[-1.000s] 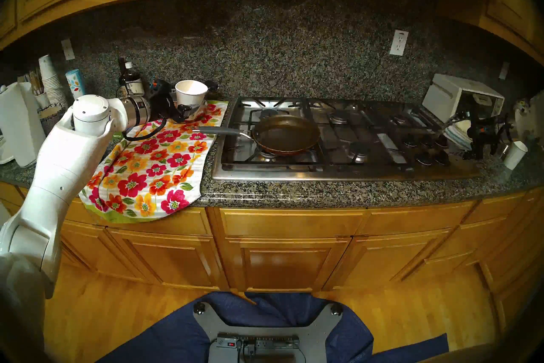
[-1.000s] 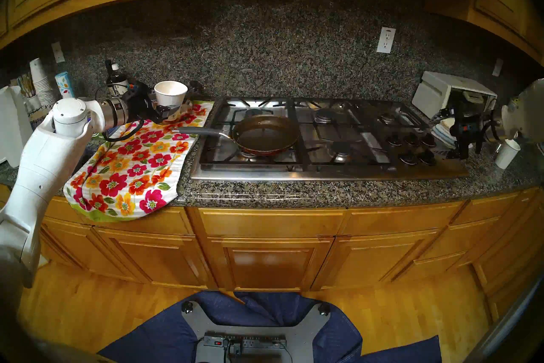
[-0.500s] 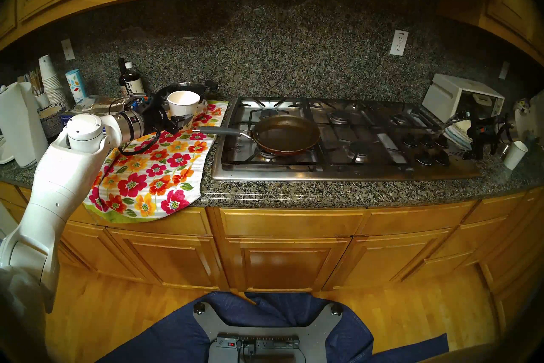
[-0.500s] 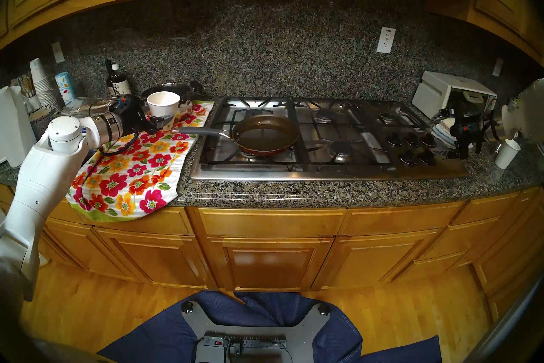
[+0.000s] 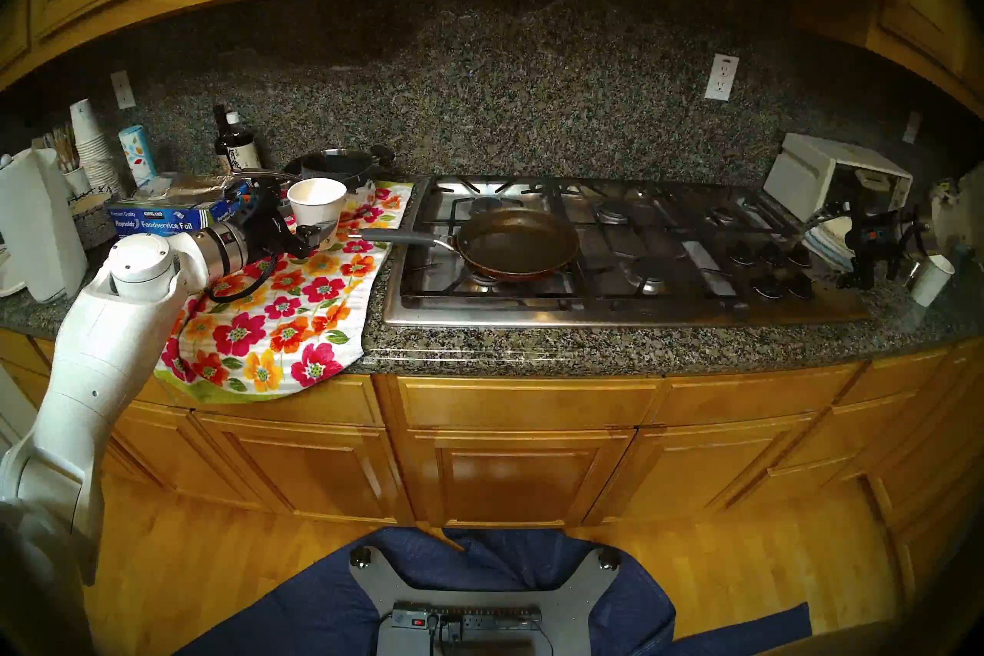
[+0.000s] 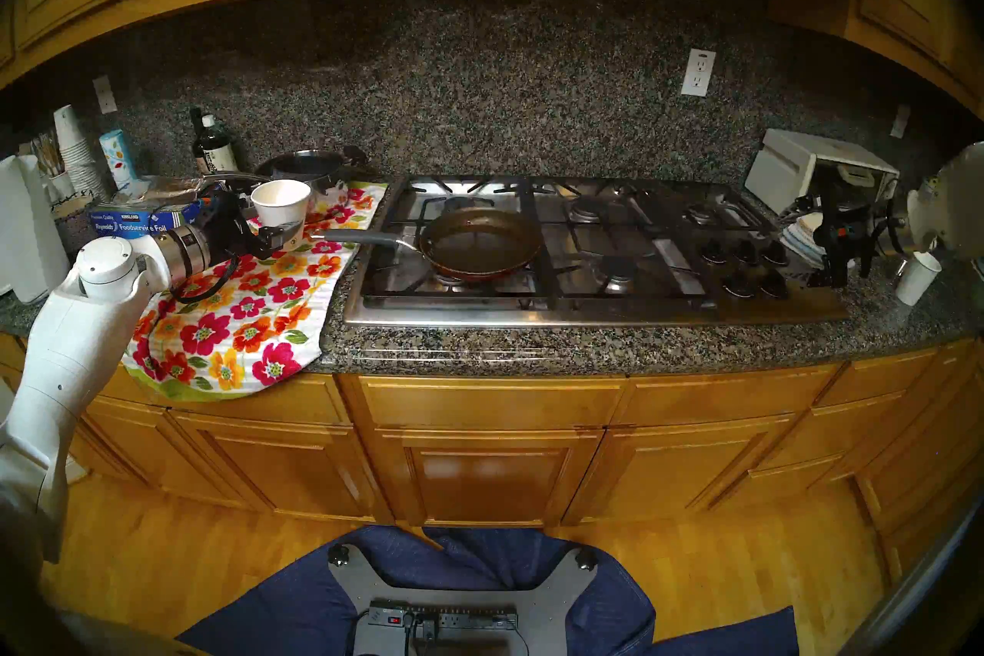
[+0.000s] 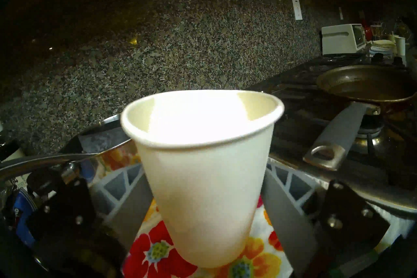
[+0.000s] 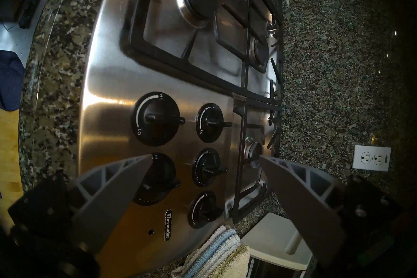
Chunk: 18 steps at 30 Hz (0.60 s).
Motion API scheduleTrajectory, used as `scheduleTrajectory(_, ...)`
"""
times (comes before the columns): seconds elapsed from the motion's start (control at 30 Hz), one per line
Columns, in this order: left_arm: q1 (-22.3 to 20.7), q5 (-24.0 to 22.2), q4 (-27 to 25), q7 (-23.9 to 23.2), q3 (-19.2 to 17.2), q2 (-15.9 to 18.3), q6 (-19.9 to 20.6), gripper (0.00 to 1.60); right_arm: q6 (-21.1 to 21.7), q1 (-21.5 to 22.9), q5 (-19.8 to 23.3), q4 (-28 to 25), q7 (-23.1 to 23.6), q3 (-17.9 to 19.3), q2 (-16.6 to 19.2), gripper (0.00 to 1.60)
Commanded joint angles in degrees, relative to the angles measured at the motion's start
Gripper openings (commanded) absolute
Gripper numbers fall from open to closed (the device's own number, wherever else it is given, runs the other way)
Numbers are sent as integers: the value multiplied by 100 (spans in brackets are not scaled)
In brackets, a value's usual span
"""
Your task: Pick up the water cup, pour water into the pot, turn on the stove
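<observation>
The white paper water cup (image 5: 317, 207) (image 6: 280, 207) (image 7: 203, 180) is held upright in the air above the floral towel (image 5: 277, 309). It is just left of the pan's grey handle. My left gripper (image 5: 319, 230) (image 6: 282, 231) (image 7: 206, 167) is shut on the cup, one finger against each side of its lower half. The pot, a dark frying pan (image 5: 516, 242) (image 6: 479, 242) (image 7: 365, 85), sits on the front left burner of the steel stove (image 5: 639, 314) (image 6: 585, 314) (image 8: 108, 112). My right gripper (image 5: 873, 274) (image 6: 850, 271) (image 8: 205, 156) hangs open just above the black knobs (image 5: 772, 266) (image 8: 158, 118).
A steel saucepan (image 5: 338, 162) stands behind the cup, with a foil box (image 5: 165, 218) and a dark bottle (image 5: 234, 144) to its left. At the far left is a stack of cups (image 5: 90, 144). A white toaster oven (image 5: 830, 176), folded cloths (image 8: 216, 255) and a plain white cup (image 5: 932, 279) crowd the stove's right end.
My left arm has come down and drawn left toward me, bringing the cup lower in the air over the towel. The saucepan and foil box behind it came into view. The right arm has not moved.
</observation>
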Motion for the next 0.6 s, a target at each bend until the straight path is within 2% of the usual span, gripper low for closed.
scheduleTrajectory(0.0, 92, -319, 41, -114, -339, 4, -293, 120, 9, 144, 19, 113, -65, 16, -41, 160)
scheduleTrajectory(0.57, 364, -546, 559, -429, -521, -208, -794, 119, 9, 145, 17, 113, -67, 16, -41, 160)
